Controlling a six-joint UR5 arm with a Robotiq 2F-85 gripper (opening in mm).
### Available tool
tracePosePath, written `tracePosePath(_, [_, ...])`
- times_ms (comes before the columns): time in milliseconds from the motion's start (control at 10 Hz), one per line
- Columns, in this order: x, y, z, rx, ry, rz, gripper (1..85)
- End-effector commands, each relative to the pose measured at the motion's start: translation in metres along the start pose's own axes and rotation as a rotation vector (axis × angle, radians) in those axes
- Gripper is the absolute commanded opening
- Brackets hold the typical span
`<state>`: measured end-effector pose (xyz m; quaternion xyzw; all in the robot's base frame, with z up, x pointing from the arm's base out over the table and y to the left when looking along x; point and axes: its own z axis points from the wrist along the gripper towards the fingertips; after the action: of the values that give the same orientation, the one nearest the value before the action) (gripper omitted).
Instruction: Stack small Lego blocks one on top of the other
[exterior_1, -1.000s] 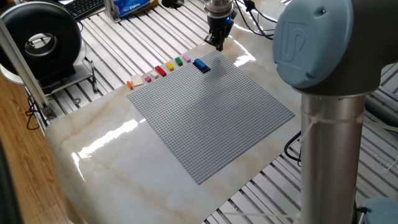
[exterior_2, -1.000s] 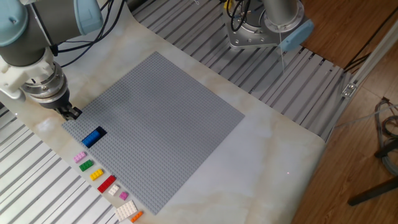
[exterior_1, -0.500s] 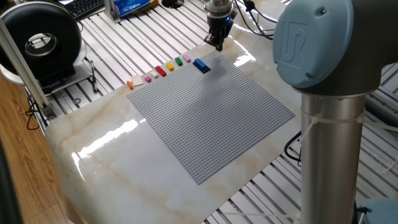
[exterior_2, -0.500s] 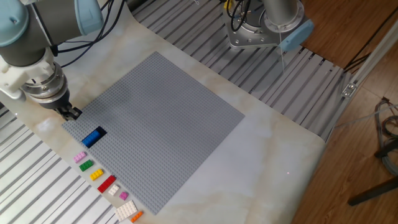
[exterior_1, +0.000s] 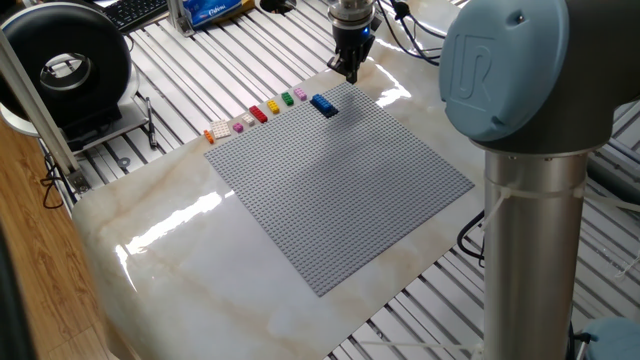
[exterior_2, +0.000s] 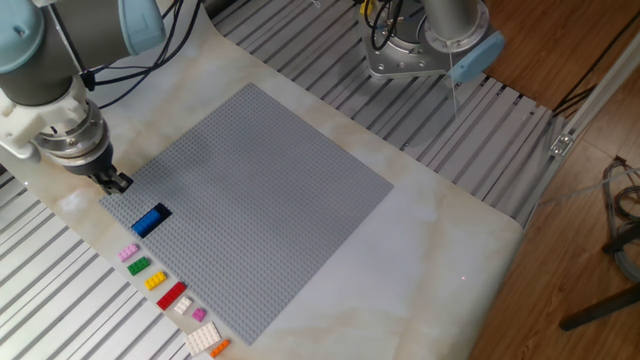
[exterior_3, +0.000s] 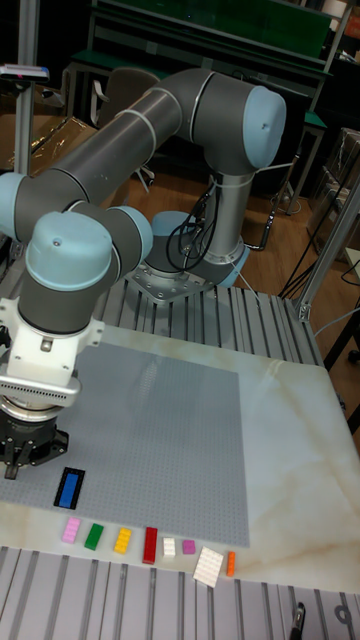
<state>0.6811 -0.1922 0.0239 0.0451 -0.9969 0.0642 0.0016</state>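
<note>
The robot arm hangs over one corner of the big grey baseplate (exterior_2: 255, 200). The baseplate lies flat on the pale marble counter (exterior_2: 440, 250).

The tool (exterior_2: 113, 182) points straight down near that corner. Its two fingers are close together at the tip. Nothing is pinched between them, and it is hard to tell if the tip touches the plate.

The blue brick (exterior_2: 151, 220) sits on the baseplate, just beside the tool and apart from it. In the tall fixed view the blue brick (exterior_3: 69, 488) looks long and thin, with a dark edge around it. It is a blue one on a larger dark one.

The other small bricks lie in a row on the counter, just off the edge of the baseplate. Starting from the blue brick's end, the row goes pink brick (exterior_3: 70, 531), green brick (exterior_3: 94, 536), yellow brick (exterior_3: 123, 540) and red brick (exterior_3: 150, 545). The red one is longer than the others. After it come a small white piece (exterior_3: 169, 547), another pink piece (exterior_3: 188, 547), a wider white piece (exterior_3: 209, 565) and the orange brick (exterior_3: 231, 563) at the far end of the row.

None of the bricks in the row touch each other.
</note>
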Motion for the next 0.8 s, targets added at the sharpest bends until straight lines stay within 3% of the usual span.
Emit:
tracePosePath(0, [0.0007, -0.0001, -0.0006, -0.005, 0.002, 0.025, 1.0])
tracePosePath(700, [-0.0036, 0.0050, 0.0038, -0.041, -0.012, 0.018, 1.0])
